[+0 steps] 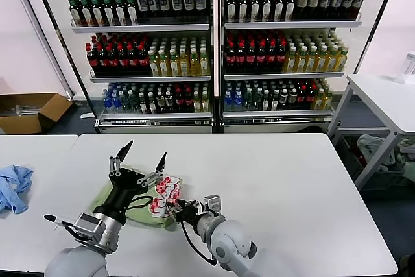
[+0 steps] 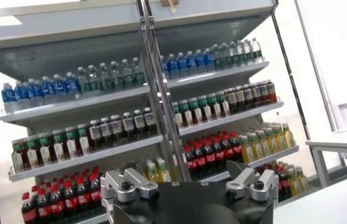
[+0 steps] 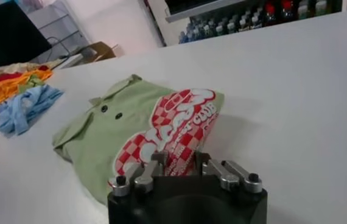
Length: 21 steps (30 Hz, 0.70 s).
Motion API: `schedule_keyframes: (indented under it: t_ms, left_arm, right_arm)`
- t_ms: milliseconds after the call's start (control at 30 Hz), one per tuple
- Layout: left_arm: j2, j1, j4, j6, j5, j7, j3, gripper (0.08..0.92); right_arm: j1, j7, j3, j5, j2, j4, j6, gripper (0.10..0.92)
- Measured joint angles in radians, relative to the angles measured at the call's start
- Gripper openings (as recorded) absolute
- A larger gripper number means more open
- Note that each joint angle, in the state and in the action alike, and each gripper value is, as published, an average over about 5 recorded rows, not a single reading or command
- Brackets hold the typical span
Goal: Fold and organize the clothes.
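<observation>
The light green polo shirt (image 1: 107,194) lies folded into a small bundle on the white table (image 1: 279,180), with its red-and-white checkered graphic (image 1: 165,191) on top. In the right wrist view the shirt (image 3: 94,137) shows its collar and two dark buttons. My right gripper (image 1: 171,207) is low at the bundle's near right edge. Its jaws (image 3: 181,163) are closing on a fold of the checkered fabric. My left gripper (image 1: 141,159) is raised above the shirt, pointing up toward the shelves, open and empty.
A light blue cloth (image 1: 13,187) lies at the table's far left, also in the right wrist view (image 3: 24,111) beside orange clothes (image 3: 15,85). Drink shelves (image 1: 214,50) stand behind. A cardboard box (image 1: 32,111) is on the floor at left, a second table (image 1: 389,98) at right.
</observation>
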Motion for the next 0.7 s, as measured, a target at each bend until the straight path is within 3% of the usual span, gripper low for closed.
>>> schedule_keyframes:
  t_ms: [233, 333, 700]
  left_arm:
    - [-0.004, 0.009, -0.001, 0.002, 0.005, 0.0, -0.001, 0.823]
    - [-0.008, 0.012, 0.001, 0.001, 0.004, -0.002, 0.001, 0.823]
    - [-0.013, 0.027, 0.001, -0.002, 0.004, -0.005, 0.002, 0.823]
  right_arm:
    - [0.009, -0.009, 0.003, -0.021, 0.007, -0.018, 0.019, 0.159]
    - [0.011, -0.011, 0.003, -0.035, 0.003, -0.018, 0.033, 0.114]
    - [-0.007, -0.02, 0.04, -0.056, -0.067, 0.029, 0.078, 0.111]
